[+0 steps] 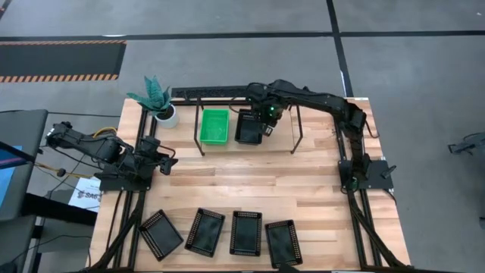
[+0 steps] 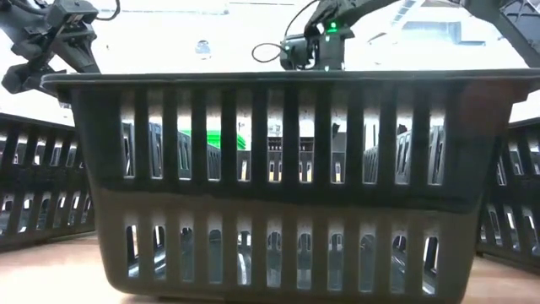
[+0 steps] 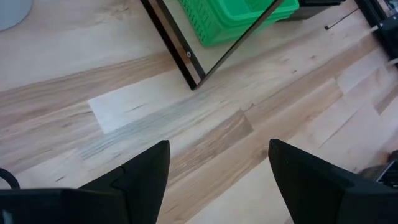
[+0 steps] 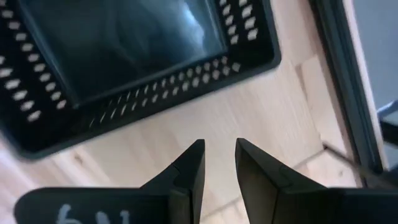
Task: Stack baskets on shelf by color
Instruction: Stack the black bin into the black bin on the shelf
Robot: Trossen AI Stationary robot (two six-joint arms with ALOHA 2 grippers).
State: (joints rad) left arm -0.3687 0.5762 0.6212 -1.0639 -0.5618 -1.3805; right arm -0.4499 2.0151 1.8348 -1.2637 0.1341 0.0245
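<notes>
A green basket (image 1: 214,126) and a black basket (image 1: 247,127) rest side by side on their bases on the light wood inside the shelf's black tube frame (image 1: 212,92). My right gripper (image 1: 265,125) hangs over the black basket's right rim and points down. In the right wrist view its fingers (image 4: 219,144) stand slightly apart above bare wood beside the black basket (image 4: 124,50), with nothing between them. My left gripper (image 1: 168,161) waits open at the table's left, and its view shows the green basket (image 3: 236,18) behind a shelf leg (image 3: 174,43).
Several black baskets (image 1: 204,231) lie in a row along the table's near edge, and one (image 2: 278,186) fills the low view. A potted plant (image 1: 155,102) stands at the far left beside the shelf. Bare wood lies between the shelf and the row.
</notes>
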